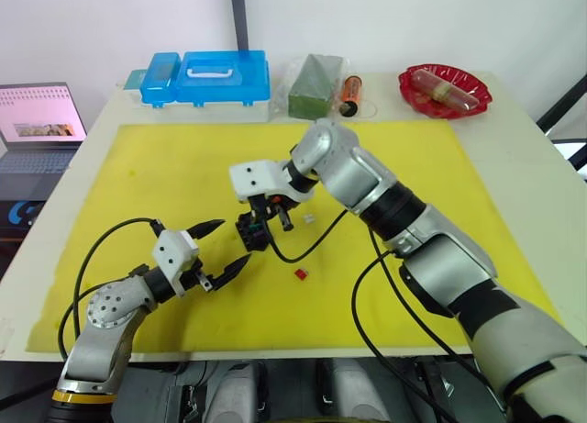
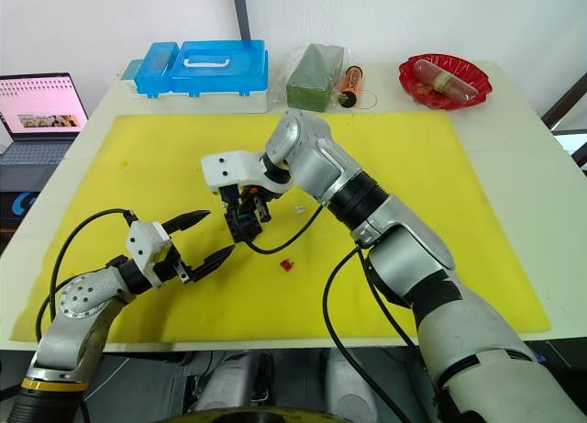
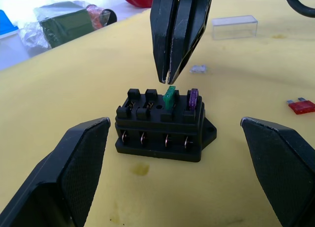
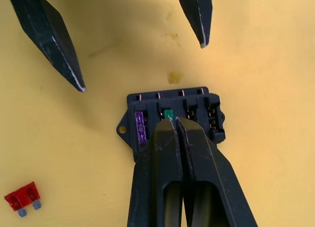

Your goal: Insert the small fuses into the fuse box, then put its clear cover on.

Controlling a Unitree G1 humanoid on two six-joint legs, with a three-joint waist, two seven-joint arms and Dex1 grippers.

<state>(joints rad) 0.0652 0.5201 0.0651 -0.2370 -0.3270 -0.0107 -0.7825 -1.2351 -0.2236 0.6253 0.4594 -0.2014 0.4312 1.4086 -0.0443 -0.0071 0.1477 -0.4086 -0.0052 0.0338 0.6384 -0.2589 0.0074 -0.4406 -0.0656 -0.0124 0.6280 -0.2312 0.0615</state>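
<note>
Two small fuses, purple (image 3: pixel 193 97) and green (image 3: pixel 169 96), sit in the fuse box (image 3: pixel 162 130); the red fuse (image 3: pixel 301 106), pale fuse (image 3: pixel 198 69) and clear cover (image 3: pixel 235 26) wait mid-mat. The right gripper (image 3: pixel 169 79), clenched empty, hovers above; the left gripper (image 1: pixel 217 248) is spread.

Head stereo pair: both eyes look forward and down from above over the yellow mat (image 1: pixel 385 285) on the surface (image 1: pixel 514 157), the same scene slightly offset between them.

Left wrist camera: set low and close, facing level along the mat at the fuse box (image 3: pixel 160 126).

Right wrist camera: directly above, very close, facing straight down onto the same box.

All four views share the fuse box; the wrist views also share the red fuse (image 4: pixel 22 198).
</note>
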